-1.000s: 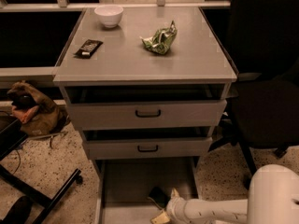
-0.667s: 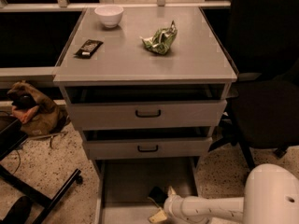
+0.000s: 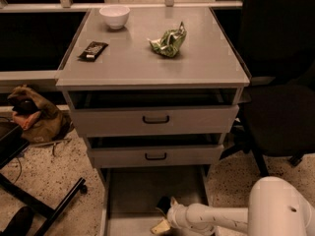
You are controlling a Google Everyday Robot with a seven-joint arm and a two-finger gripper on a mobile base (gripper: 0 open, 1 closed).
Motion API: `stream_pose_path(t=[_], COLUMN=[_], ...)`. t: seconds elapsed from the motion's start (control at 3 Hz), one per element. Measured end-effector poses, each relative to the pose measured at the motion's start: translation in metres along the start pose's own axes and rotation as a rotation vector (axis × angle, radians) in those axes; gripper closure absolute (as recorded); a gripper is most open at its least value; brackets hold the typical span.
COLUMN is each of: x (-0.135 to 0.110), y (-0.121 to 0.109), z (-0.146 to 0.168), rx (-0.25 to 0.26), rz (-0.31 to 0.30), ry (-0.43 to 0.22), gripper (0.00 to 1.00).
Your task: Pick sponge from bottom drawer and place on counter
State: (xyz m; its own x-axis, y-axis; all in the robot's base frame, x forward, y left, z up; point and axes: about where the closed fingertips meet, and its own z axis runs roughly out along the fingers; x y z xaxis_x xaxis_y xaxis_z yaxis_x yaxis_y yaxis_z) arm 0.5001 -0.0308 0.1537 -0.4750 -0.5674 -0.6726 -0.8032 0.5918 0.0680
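The bottom drawer (image 3: 129, 191) is pulled out, and its grey floor shows below the two upper drawers. My gripper (image 3: 167, 215) reaches in low from the right on a white arm (image 3: 216, 219), over the drawer's front part. The sponge (image 3: 161, 226) lies right at the gripper's tip. A dark part of it shows just above the tip. The gripper partly hides it. The counter (image 3: 147, 58) is the grey cabinet top above.
On the counter are a white bowl (image 3: 114, 16), a flat black wrapper (image 3: 93, 50) and a crumpled green foil bag (image 3: 169, 42). Two grey drawers with black handles (image 3: 155, 119) stand slightly open. A black chair (image 3: 280, 117) is at the right, a brown bag (image 3: 34, 119) at the left.
My gripper and arm have slid a little to the left inside the bottom drawer, up against the sponge. Nothing on the counter has moved.
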Motion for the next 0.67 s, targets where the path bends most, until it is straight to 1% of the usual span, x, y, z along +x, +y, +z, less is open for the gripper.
stream_pose_path(t=[0.33,0.67], x=[0.005,0.004], y=[-0.003,-0.023], z=[0.010,0.009], rx=[-0.012,0.027], rz=[0.013,0.008], ry=[0.012,0.025], gripper=[0.00,0.00])
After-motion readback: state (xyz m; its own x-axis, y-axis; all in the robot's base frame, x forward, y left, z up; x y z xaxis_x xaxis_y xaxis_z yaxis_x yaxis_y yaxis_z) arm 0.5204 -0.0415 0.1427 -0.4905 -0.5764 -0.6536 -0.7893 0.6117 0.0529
